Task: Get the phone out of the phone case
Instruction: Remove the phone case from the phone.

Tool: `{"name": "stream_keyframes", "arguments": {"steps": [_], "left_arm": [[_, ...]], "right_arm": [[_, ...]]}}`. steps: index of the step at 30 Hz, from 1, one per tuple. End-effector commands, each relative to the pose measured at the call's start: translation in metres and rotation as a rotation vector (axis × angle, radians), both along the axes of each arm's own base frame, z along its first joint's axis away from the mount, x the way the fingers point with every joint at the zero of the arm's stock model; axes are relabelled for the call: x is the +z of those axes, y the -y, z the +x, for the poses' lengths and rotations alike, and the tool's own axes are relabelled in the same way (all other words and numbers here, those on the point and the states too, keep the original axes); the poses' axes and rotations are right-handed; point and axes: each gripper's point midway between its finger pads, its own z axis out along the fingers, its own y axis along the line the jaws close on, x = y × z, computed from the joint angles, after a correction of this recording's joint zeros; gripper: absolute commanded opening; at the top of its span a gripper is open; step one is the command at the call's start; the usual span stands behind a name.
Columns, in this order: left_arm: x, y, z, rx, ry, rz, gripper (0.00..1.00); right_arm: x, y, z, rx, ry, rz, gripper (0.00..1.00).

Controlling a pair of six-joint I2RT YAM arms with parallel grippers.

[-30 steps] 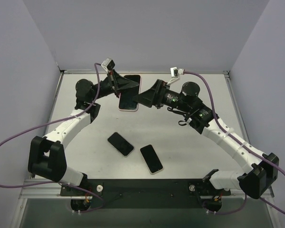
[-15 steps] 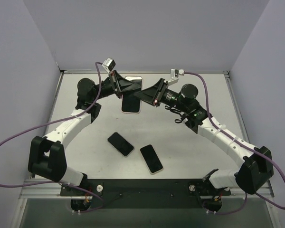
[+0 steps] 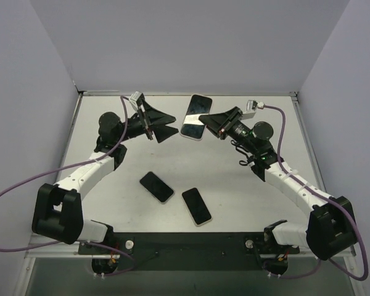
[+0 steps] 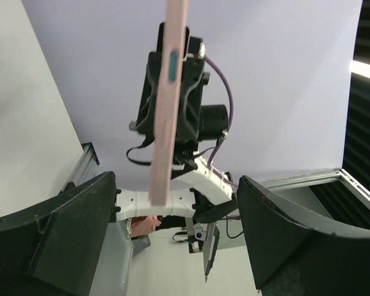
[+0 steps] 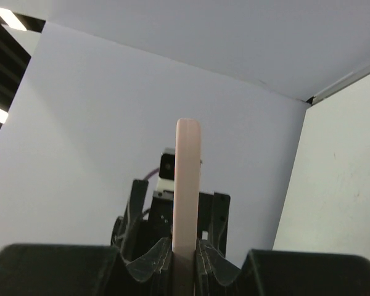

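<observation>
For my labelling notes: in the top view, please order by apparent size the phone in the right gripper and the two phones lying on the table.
1. The held phone looks largest, though it is raised nearer the camera, so true size is unsure.
2. The black phone and the pale-rimmed phone look alike; unranked.

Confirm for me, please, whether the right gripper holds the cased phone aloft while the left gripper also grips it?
Not quite: the left gripper is open and apart from the phone, as the left wrist view shows. The right gripper does hold it aloft, alone.
</observation>
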Motion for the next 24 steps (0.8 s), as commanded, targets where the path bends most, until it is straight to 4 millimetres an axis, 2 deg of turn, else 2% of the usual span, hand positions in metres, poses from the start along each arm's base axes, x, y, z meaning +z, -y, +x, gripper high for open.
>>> {"name": "stream_keyframes", "arguments": {"steps": [1,4,8,18,21,24], "left_arm": [[-0.007,0.000,-0.024,-0.013,0.041,-0.032,0.86],[-0.009,0.002,-0.033,-0.023,0.058,-0.055,0.77],[-0.006,0.008,-0.035,-0.030,0.078,-0.053,0.77],[0.026,0.008,-0.026,0.024,0.161,-0.083,0.70],[0.021,0.012,-0.021,0.033,0.165,-0.038,0.66],[0.026,0.014,-0.020,0.031,0.175,-0.045,0.60]], "right_arm": [[0.068,0.023,-0.007,-0.045,0.192,0.167,0.00],[0.065,0.024,-0.004,-0.039,0.178,0.200,0.00],[0.069,0.022,-0.004,-0.015,0.185,0.239,0.00],[0.065,0.015,-0.009,-0.019,0.183,0.170,0.00],[0.067,0.014,-0.010,-0.016,0.189,0.175,0.00],[0.066,0.012,-0.010,-0.012,0.185,0.173,0.00]]}}
